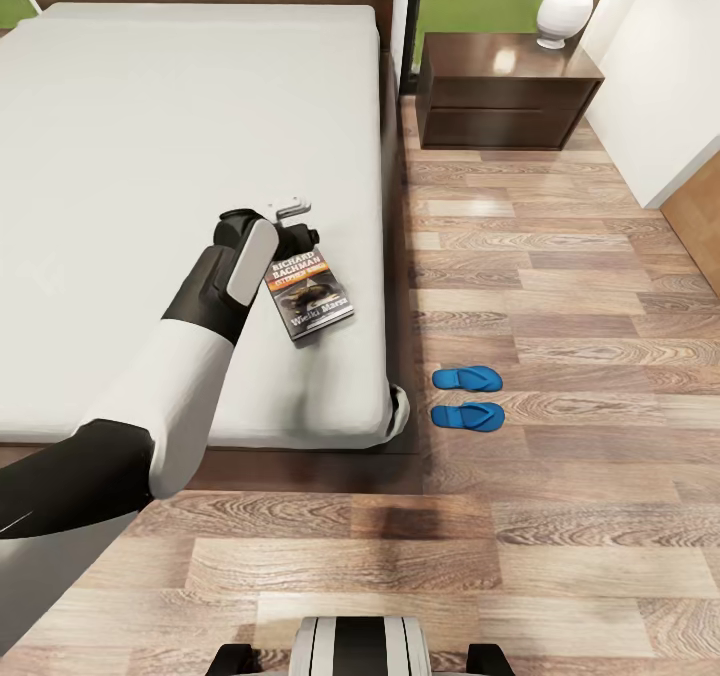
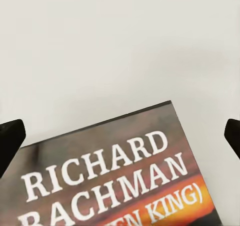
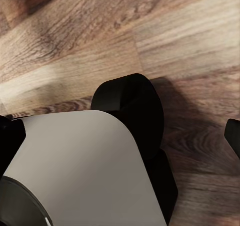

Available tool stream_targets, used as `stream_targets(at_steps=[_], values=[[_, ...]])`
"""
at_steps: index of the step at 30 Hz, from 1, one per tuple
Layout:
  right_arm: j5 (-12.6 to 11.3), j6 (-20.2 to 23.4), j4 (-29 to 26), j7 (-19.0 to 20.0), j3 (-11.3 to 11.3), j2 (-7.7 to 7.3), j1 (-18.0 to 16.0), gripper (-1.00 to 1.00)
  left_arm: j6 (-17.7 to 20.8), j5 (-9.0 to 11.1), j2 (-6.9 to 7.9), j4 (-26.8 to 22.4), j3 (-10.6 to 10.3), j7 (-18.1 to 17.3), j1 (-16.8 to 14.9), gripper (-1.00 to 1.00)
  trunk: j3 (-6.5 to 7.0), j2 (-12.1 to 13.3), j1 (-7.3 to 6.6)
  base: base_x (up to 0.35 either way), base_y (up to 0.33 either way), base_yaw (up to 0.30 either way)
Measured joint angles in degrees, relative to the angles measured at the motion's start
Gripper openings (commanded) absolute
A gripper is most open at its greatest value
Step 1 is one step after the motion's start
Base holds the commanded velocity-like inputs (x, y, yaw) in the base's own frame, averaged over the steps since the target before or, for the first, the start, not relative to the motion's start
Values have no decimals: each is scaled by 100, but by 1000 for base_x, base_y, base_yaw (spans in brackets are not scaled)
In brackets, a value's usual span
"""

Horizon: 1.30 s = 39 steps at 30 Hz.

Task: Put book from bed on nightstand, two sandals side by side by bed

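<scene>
Head view: left arm reaches over the bed [image 1: 150,156]; left pincer [image 1: 291,208] hangs just above the top edge of the book [image 1: 309,294], which lies flat on the mattress near the bed's right side. Can't tell jaw opening from here. Counts: 1 book, 2 sandals [image 1: 467,378] [image 1: 467,416], 1 nightstand [image 1: 505,91] w/ 1 lamp [image 1: 566,1] on it. Sandals lie on the wood floor [image 1: 560,266] just beside the bed's foot corner, parallel, near each other — look already side by side.

Left wrist view: book [image 2: 115,181] cover fills the lower part, title end toward the cam, pale mattress beyond. Two dark fingertips [image 2: 9,138] sit at the far edges, so the pincer is wide open, holding nothing, left fingertip over the book's cover, right one clear of it.

Right wrist view: right pincer's fingertips [image 3: 10,136] at the frame edges, apart, nothing between them; looks down at floor and the robot's own body.

Risks, as I judge: book is thin & flat on soft mattress — fingers may dig into bedding or slide the book instead of catching its edge; a skewed close could let it pivot & drop.
</scene>
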Motion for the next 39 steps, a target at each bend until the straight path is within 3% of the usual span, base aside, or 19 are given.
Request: stream_targets(at_steps=[29,39], values=[[0,0,0,0,0,-4,-2,100,-20,-14,-5,-15,5,1,-1,100,0,0,0,14,0,0],[0,0,0,0,0,-4,-1,100,-20,-14,-5,-15,-3,1,-1,100,-144,-321,176,0,0,0]])
